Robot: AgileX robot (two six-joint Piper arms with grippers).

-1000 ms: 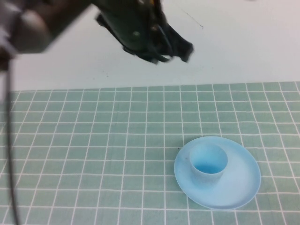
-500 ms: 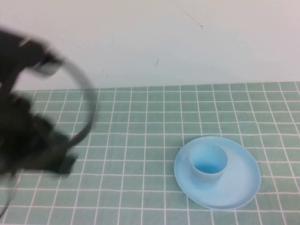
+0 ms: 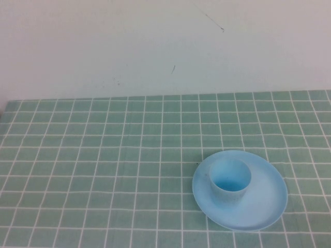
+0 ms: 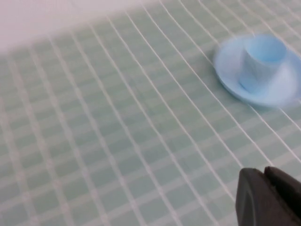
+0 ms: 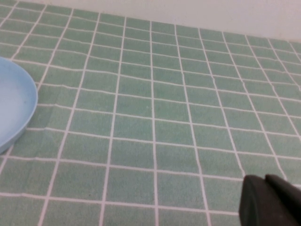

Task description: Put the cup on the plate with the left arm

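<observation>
The light blue cup (image 3: pixel 230 179) stands upright on the light blue plate (image 3: pixel 269 199) at the right front of the green checked cloth. Both show in the left wrist view, the cup (image 4: pixel 262 59) on the plate (image 4: pixel 225 61). My left gripper (image 4: pixel 265 176) is shut and empty, well away from the cup, and is out of the high view. My right gripper (image 5: pixel 265 181) is shut and empty above the cloth; the plate's rim (image 5: pixel 21 101) shows at the edge of its view.
The green checked cloth (image 3: pixel 103 155) covers the table up to a white wall (image 3: pixel 155 41) at the back.
My left arm has swung from above the back of the table to the left and out of the high view. The cup and plate have not moved.
</observation>
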